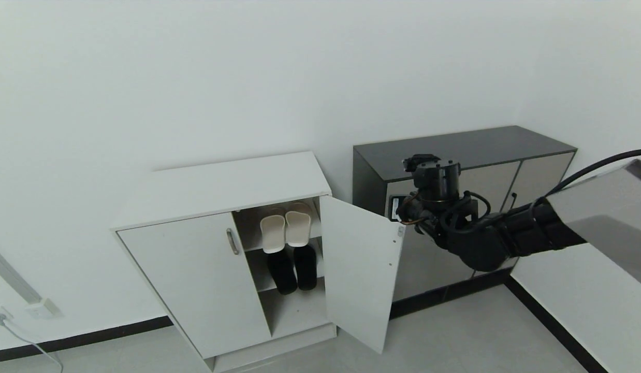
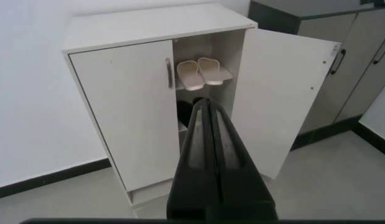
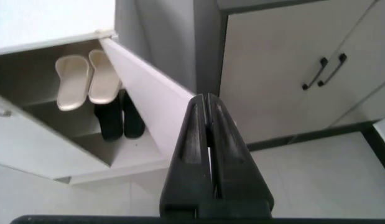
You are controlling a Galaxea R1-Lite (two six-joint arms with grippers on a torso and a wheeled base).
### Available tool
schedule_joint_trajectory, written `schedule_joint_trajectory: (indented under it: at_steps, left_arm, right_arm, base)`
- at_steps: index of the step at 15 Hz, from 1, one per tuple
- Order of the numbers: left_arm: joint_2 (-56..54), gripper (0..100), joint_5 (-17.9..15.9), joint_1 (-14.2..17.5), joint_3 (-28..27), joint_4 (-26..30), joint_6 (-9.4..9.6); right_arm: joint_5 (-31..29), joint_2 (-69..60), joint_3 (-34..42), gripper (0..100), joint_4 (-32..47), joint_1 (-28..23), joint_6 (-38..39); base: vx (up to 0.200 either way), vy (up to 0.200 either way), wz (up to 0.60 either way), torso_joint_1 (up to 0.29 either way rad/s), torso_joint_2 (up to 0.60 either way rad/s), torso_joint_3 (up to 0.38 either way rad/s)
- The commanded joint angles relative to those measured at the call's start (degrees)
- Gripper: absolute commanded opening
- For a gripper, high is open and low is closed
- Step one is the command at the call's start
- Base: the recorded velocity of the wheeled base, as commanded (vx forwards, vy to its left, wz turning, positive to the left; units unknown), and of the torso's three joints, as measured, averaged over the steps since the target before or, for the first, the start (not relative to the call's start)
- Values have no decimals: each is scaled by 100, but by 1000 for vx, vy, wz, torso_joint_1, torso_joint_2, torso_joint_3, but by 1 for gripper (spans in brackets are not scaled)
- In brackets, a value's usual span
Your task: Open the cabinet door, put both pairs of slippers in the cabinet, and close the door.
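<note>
The white cabinet [image 1: 222, 184] stands against the wall. Its left door [image 1: 196, 282] is shut, and a small metal handle [image 1: 232, 241] sits near that door's inner edge. Its right door [image 1: 362, 269] is swung wide open, so you can see inside.

Both pairs of slippers are in the white cabinet. The white slippers [image 1: 286, 230] lie side by side on the top shelf, with their ends sticking out a little past the shelf's front edge. The black slippers [image 1: 293, 269] lie side by side on the shelf just under them.

The right gripper [image 3: 208, 99] is close to the outer edge of the open right door. Its two fingers are pressed together with nothing between them. I cannot tell if it touches the door.

The left gripper [image 2: 206, 101] is in front of the white cabinet, facing the open side. Its fingers are pressed together too, and they hold nothing.

A dark cabinet [image 1: 455, 147] stands just beside the white cabinet, on the side of the open door.
</note>
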State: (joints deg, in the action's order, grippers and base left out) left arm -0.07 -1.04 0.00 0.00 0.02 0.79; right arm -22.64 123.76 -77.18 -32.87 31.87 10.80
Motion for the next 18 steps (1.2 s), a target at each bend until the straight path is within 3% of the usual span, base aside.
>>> schedule_joint_trajectory:
  at_steps: [1,7,18]
  left_arm:
    - [7,0,-2,0,0,-2,0]
    - [7,0,-2,0,0,-2,0]
    - [7,0,-2,0,0,-2,9]
  right_arm:
    - [93,562,-438,0,43,-233,1]
    - [277,1282,-1150,0,210,-541,10]
    - [277,1590,-1265,0,518,-497,54]
  base:
    - [0,0,0,0,0,0]
    - [0,0,0,0,0,0]
    - [0,0,0,0,0,0]
